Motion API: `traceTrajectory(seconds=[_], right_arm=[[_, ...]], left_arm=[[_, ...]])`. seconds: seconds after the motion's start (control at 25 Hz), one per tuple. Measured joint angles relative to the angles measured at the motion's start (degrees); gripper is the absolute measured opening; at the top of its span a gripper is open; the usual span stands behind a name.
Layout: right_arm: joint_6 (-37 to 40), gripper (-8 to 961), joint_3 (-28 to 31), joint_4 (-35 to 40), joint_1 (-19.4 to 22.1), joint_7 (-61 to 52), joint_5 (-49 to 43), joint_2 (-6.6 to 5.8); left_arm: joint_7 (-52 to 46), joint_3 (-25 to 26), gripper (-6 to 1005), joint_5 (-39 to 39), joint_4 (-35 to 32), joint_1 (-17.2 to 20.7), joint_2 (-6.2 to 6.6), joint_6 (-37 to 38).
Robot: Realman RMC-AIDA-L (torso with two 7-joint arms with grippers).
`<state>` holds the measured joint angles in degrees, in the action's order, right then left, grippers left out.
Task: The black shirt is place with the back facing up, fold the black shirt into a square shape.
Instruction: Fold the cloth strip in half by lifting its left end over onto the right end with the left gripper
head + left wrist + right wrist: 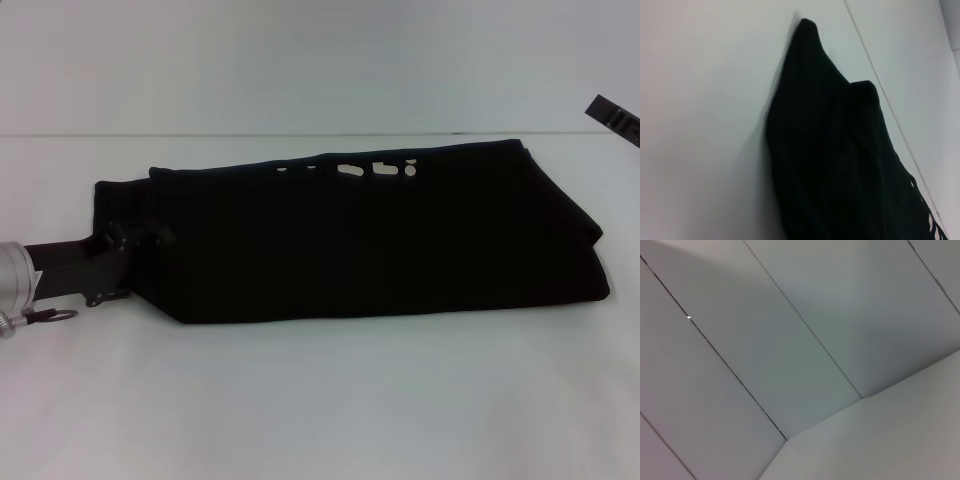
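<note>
Head view: the left gripper (128, 240) meets the folded black shirt's (370, 240) left end, its grasp indiscernible.

left gripper (128, 243) jaws lost against black shirt (370, 240), lettering (345, 168) partly folded under

Head camera looks down; left wrist shares the black shirt (370, 235) close up.

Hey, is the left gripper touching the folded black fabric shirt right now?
Touching. In the head view the left gripper sits at the left end of the black fabric shirt, its dark tip overlapping the cloth's edge with no gap showing.
</note>
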<state>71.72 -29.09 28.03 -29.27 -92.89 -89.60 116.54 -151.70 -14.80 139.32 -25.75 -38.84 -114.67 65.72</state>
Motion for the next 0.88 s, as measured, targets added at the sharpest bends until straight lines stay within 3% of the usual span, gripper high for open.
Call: traceTrajectory(seconds=[0.12, 0.88], right_arm=[[0.2, 719, 0.0, 0.0, -0.1, -0.1, 0.0, 0.0], [0.3, 720, -0.1, 0.0, -0.1, -1.6, 0.0, -0.61]], left_arm=[[0.6, -1.0, 698, 0.2, -0.3, 0.1, 0.05, 0.3], [7.5, -1.2, 161, -0.5, -1.8, 0.4, 0.06, 1.5]])
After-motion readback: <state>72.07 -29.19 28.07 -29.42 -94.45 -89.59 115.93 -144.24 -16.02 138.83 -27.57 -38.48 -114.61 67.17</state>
